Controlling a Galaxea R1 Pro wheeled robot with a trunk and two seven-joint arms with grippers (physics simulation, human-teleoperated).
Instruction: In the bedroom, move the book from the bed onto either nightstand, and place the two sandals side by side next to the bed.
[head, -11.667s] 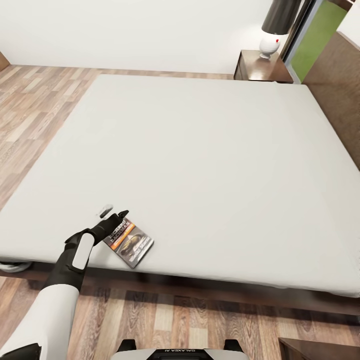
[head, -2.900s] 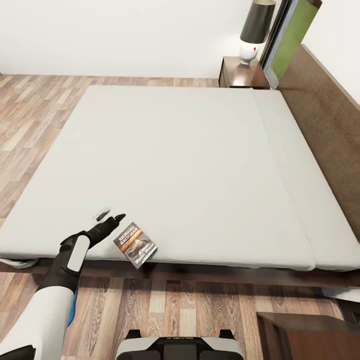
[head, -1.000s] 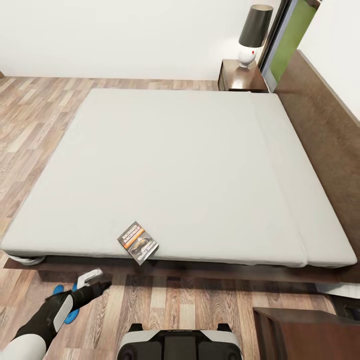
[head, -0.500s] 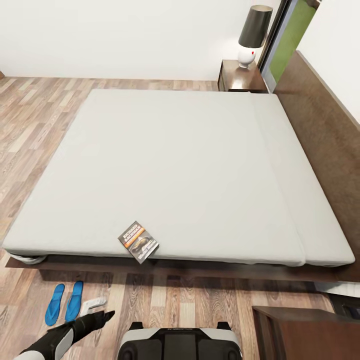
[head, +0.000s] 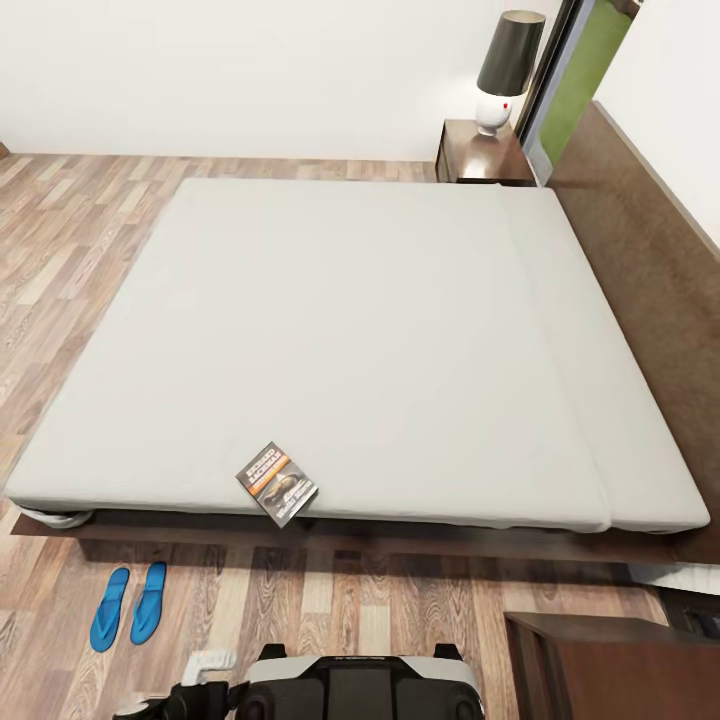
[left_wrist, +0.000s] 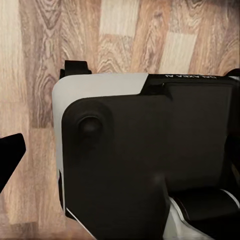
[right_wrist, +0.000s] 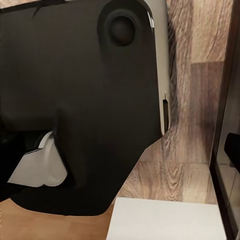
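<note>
Orange-banded book (head: 277, 484) lies diagonal at the bed (head: 350, 330) edge.

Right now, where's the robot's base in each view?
Head view: base at bottom centre.
Left wrist view: base large and close, black top, white rim.
Right wrist view: base close, black with a white edge.
Shared landmark: wood-plank floor beside it.

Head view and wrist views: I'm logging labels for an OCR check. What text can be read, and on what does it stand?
"GALAXEA AI": seen upside down in the left wrist view, on the robot's base.
Book: white lettering above an orange band, too small to read.
No other text is legible.
</note>
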